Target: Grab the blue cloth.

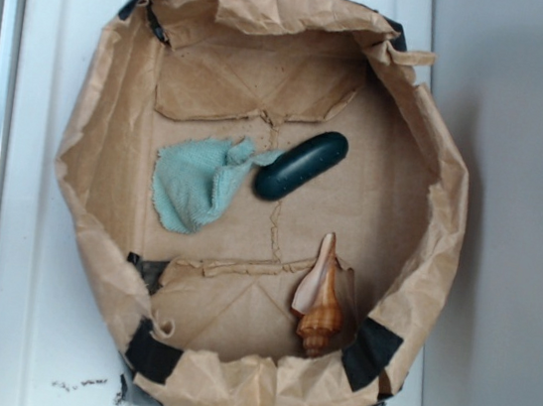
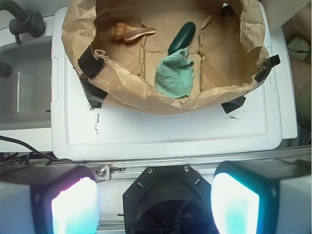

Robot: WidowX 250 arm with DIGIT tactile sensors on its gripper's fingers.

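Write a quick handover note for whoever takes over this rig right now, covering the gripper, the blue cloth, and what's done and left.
Gripper: open, empty, parked off the white tray, well short of the paper-lined bin.
Blue cloth: lying wrinkled on the bin floor, one corner touching the dark teal capsule. The seashell sits apart, near the bin wall.
Done: nothing yet; cloth untouched.
Left: move over the bin, descend on the cloth's body away from the capsule, close, lift.

We see the blue cloth open from above inside the paper-lined basin, whose crumpled walls ring it. The dark capsule touches its corner on one side; the seashell lies well apart, leaving bare floor between.
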